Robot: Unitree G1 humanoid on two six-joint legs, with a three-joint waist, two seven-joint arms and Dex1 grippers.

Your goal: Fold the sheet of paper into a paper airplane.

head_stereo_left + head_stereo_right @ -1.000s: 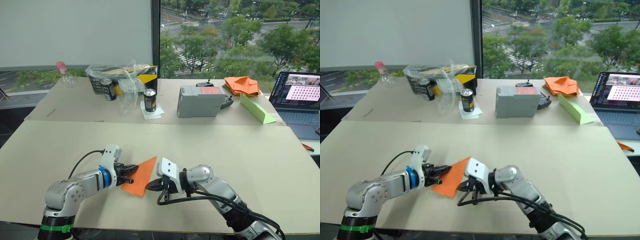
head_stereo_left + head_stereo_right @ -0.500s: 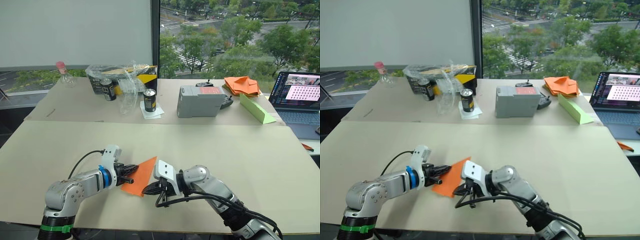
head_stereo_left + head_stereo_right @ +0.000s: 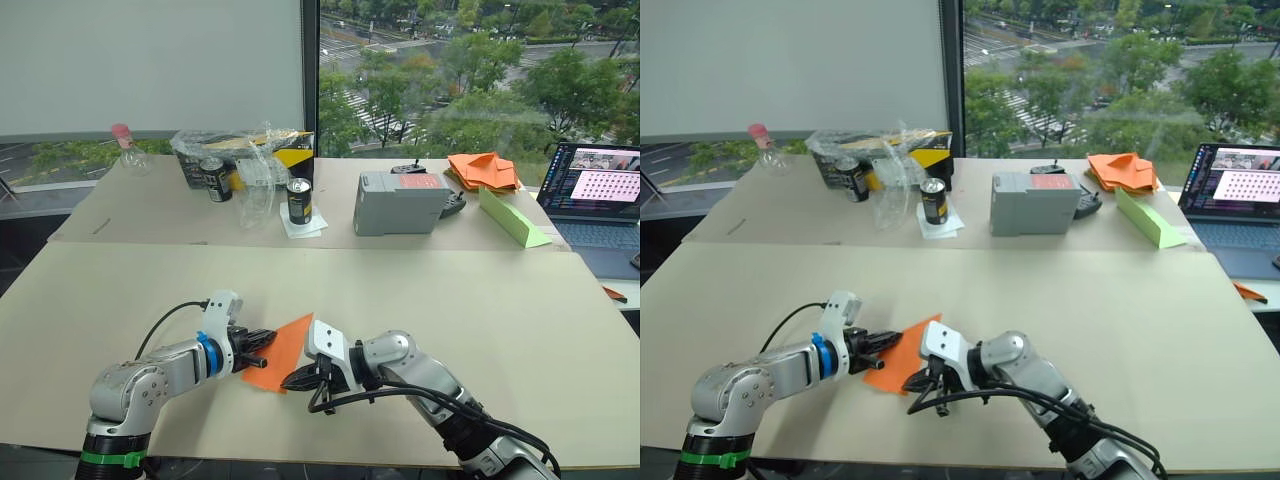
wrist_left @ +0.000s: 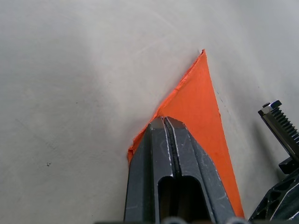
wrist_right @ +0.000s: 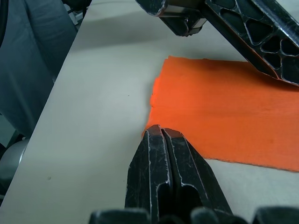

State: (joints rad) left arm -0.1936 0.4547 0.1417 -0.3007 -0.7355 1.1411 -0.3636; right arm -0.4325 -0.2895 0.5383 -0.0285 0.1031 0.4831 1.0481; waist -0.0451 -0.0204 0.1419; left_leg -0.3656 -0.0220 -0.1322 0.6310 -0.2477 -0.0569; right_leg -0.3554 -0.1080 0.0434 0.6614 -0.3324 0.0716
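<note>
Paper: the sheet of paper (image 3: 280, 352) lies flat on the bench (image 3: 480, 320), near the front edge.
Left end effector (image 4: 164, 122): fingers pressed together on the paper's edge.
Right end effector (image 5: 161, 133): fingers closed, tips at the paper's near edge.

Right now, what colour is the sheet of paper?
Bright orange, plain; the sheet of paper shows best in the right wrist view.

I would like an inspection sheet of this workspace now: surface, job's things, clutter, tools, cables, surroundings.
Surface: beige table, bare near the work.
Job's things: sheet of paper, orange, folded to a pointed shape, flat on the table.
Clutter: far table holds cans, grey box, plastic wrap, orange paper heap, green paper wedge.
Tools: left tool shut, on the paper's edge; right tool shut, at its near edge.
Cables: black cables along the right arm.
Surroundings: laptop, window with trees.
</note>
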